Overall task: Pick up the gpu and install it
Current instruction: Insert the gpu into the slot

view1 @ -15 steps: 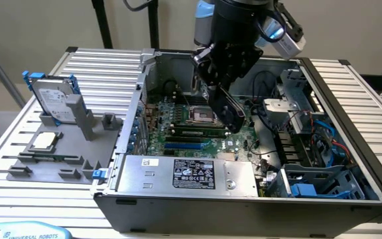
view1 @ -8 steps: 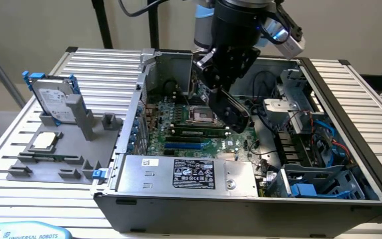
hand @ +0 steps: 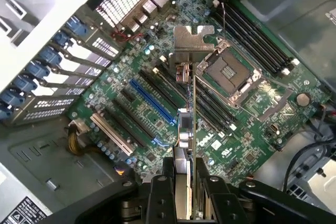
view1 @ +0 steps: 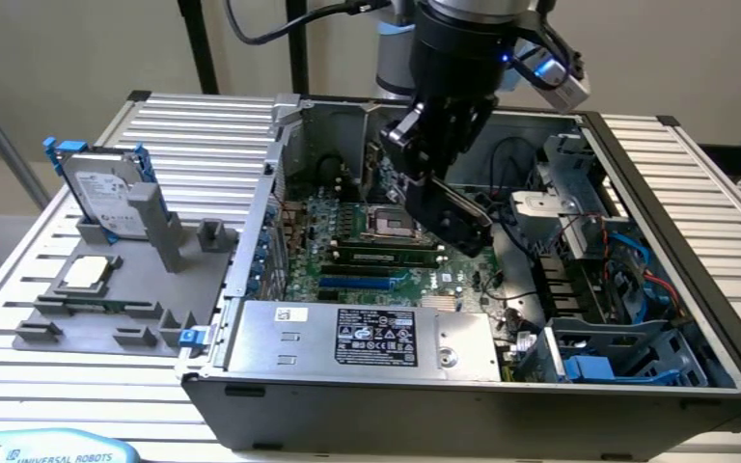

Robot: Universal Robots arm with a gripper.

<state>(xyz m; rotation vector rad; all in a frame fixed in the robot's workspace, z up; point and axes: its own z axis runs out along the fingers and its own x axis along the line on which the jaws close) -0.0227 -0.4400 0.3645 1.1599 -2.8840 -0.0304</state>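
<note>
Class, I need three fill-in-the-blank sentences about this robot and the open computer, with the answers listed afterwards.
1. The gripper holds the gpu edge-on above the green ____.
2. The longest coloured slot on that board is ____.
3. The hard drive stands not inside the case but ____ it.

Answers: motherboard; blue; outside.

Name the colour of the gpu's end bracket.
Silver; the gpu bracket shows best in the wrist view.
</note>
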